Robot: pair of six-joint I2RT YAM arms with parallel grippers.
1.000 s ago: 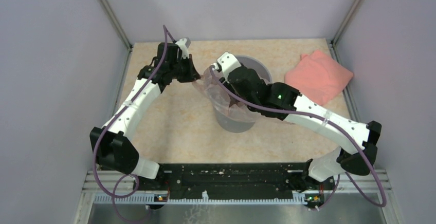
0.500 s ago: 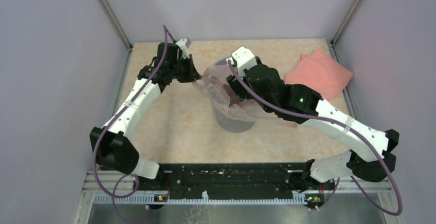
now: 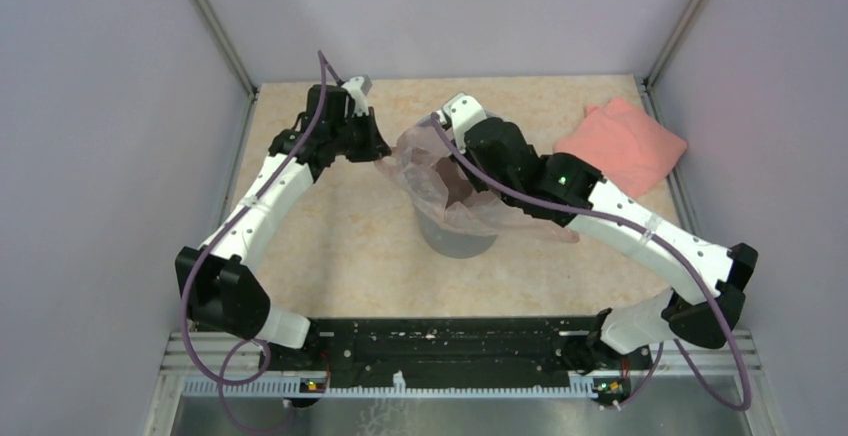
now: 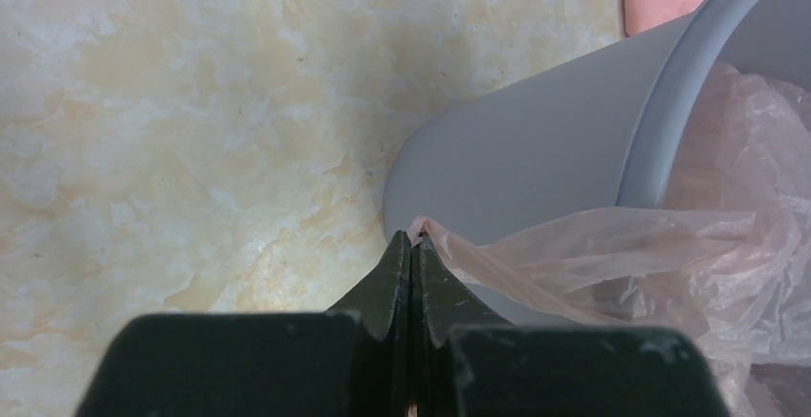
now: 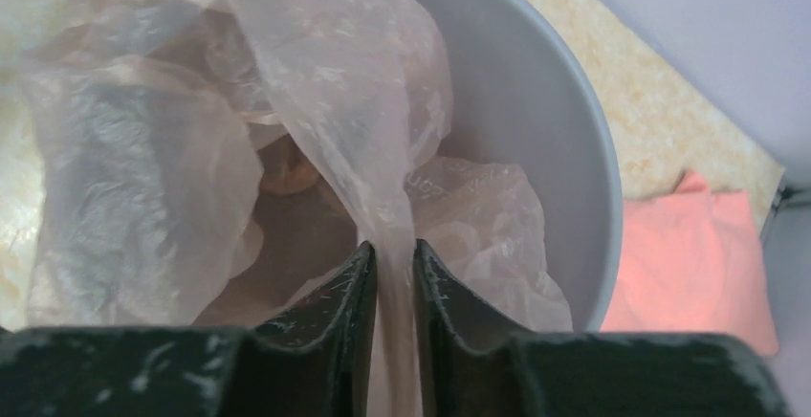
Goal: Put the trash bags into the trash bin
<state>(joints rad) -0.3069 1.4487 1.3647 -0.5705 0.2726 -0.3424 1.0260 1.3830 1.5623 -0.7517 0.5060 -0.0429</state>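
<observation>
The grey trash bin (image 3: 456, 240) stands mid-table. The translucent pale pink trash bag (image 3: 418, 168) is draped over its mouth and hangs partly inside it. My left gripper (image 3: 377, 152) is at the bin's left, shut on a pinch of the bag's edge (image 4: 418, 232) just outside the bin wall (image 4: 536, 149). My right gripper (image 3: 452, 178) reaches down over the bin's mouth. In the right wrist view its jaws (image 5: 392, 245) are closed on a strip of the bag (image 5: 325, 82), above the bin's inside (image 5: 516, 120). The bin's rim is mostly hidden in the top view.
An opaque salmon-pink folded bundle (image 3: 620, 146) lies at the back right of the table, also seen in the right wrist view (image 5: 693, 264). The beige marbled tabletop (image 3: 340, 246) is walled by grey panels on three sides.
My right gripper has swung right, then back slightly left. The left arm has held still.
</observation>
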